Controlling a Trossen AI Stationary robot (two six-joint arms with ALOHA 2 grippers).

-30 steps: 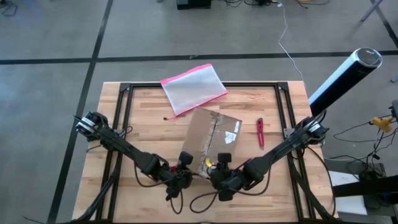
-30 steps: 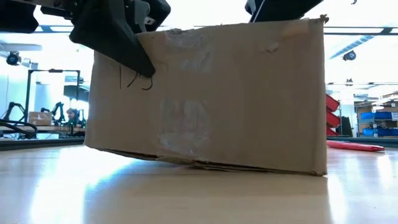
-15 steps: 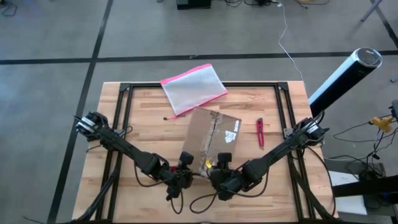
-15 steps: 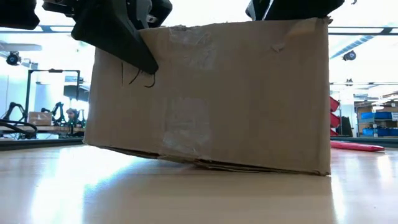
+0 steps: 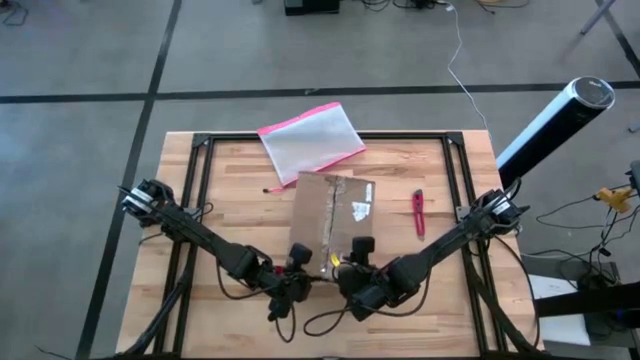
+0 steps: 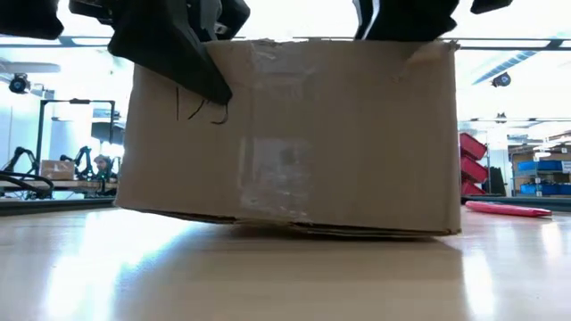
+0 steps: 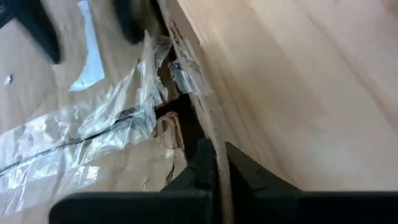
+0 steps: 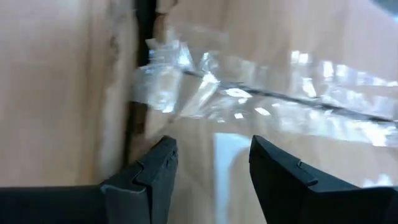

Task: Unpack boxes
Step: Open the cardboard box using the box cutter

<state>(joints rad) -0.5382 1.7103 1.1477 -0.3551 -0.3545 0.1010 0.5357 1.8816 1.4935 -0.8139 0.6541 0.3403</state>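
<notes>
The left gripper (image 7: 214, 165) is pinched tight on the near top edge of the cardboard box (image 5: 335, 215) mid-table, while the right gripper (image 8: 211, 168) hovers spread apart over its taped seam.

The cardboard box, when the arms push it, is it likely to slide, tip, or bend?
The cardboard box would probably slide: it sits low and wide on smooth wood. Its crumpled bottom edge suggests soft walls that may dent. The taped seam likely keeps the flaps together.
</notes>
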